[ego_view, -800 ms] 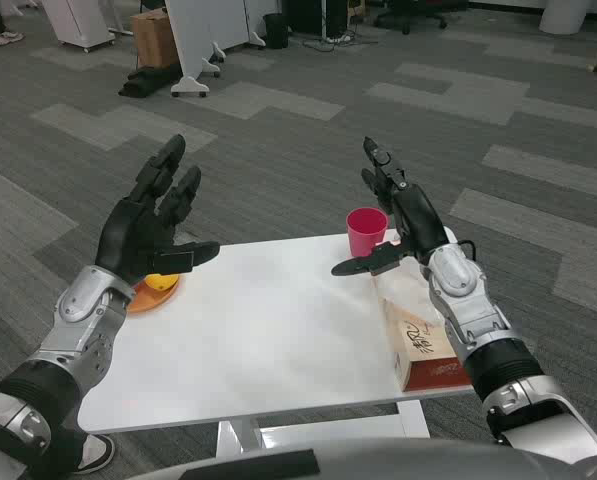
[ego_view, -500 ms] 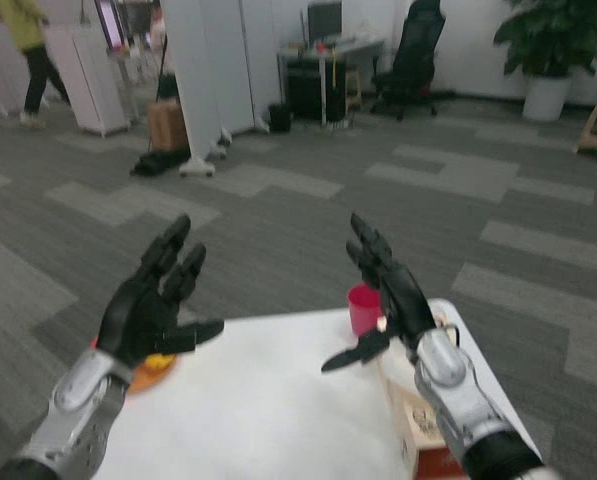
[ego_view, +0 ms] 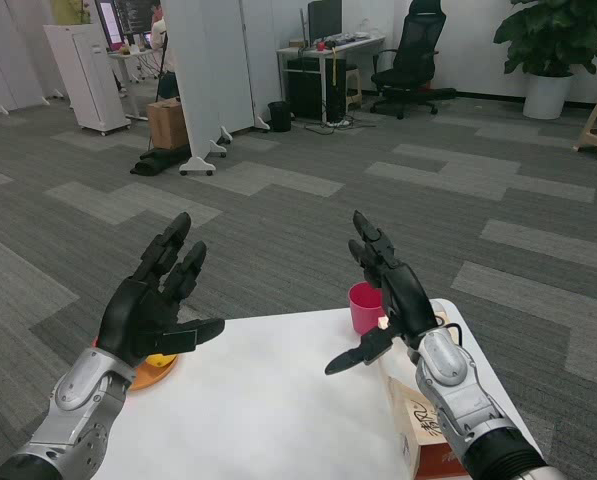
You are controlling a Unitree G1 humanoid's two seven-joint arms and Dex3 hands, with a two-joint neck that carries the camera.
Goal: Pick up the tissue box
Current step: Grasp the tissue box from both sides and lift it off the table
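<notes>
The white table [ego_view: 268,400] carries the tissue box [ego_view: 423,435] at its right edge, lying flat and not yet lifted, so the pickup is, by my judgement, all still to do. Both black hands are raised with fingers spread, holding nothing: the left hand [ego_view: 153,305] above the table's left edge, the right hand [ego_view: 383,295] above the box's far end beside a pink cup [ego_view: 365,306].

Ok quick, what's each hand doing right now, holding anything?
Left hand: open, fingers spread, holding nothing, raised over the table's left side.
Right hand: open, fingers spread, holding nothing, above the tissue box.
</notes>
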